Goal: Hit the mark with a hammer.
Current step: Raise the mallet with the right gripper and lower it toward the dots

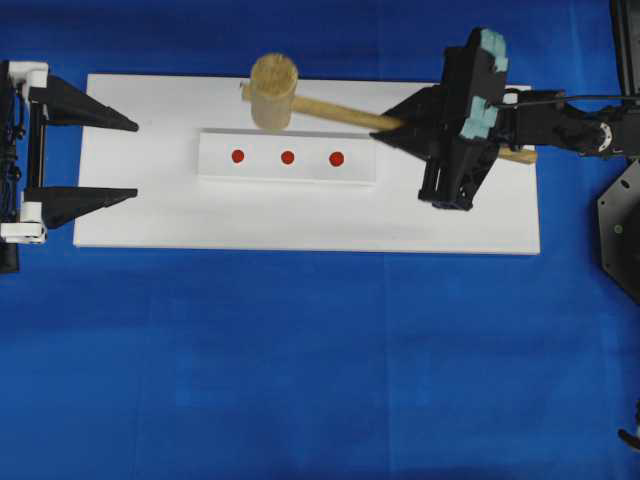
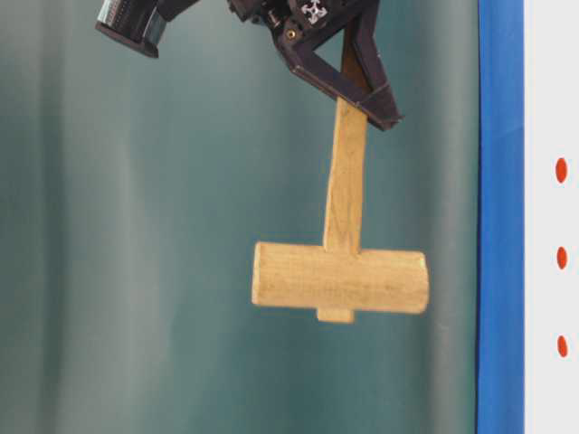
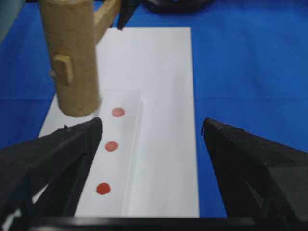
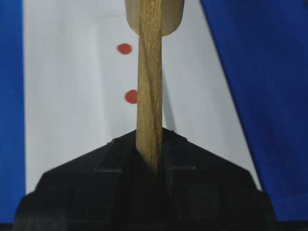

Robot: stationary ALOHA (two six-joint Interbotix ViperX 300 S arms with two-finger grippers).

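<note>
**Mallet held aloft over three red marks**

The right gripper (image 1: 392, 128) is clenched on the handle of the hammer (image 1: 274, 92), its two black jaws pinching the thin flat shaft on either side, as the right wrist view shows (the wood runs straight out from between them toward the head). The grip falls partway along the handle; in the overhead view a short stub of wood pokes out behind the gripper, while the longer stretch reaches leftward to the thick cylindrical head. The table-level view shows the hammer (image 2: 339, 277) clear of any surface, head at the far end of the handle from the jaws.

From overhead, the head sits above the far edge of the white board (image 1: 160, 215), just beyond the raised white strip (image 1: 288, 176) that carries the three marks. The left mark (image 1: 238, 156), middle mark (image 1: 288, 157) and right mark (image 1: 336, 158) lie in a row along the strip, evenly spaced, and the head hangs nearest the first two without covering either.

The left gripper (image 1: 135, 160) rests at the left end of the board with its jaws released and spread wide, nothing between them. Its own camera looks down the board along the row of marks, with the hammer head (image 3: 72, 57) above and to the left of them. Blue cloth (image 1: 300, 380) surrounds the board.
</note>
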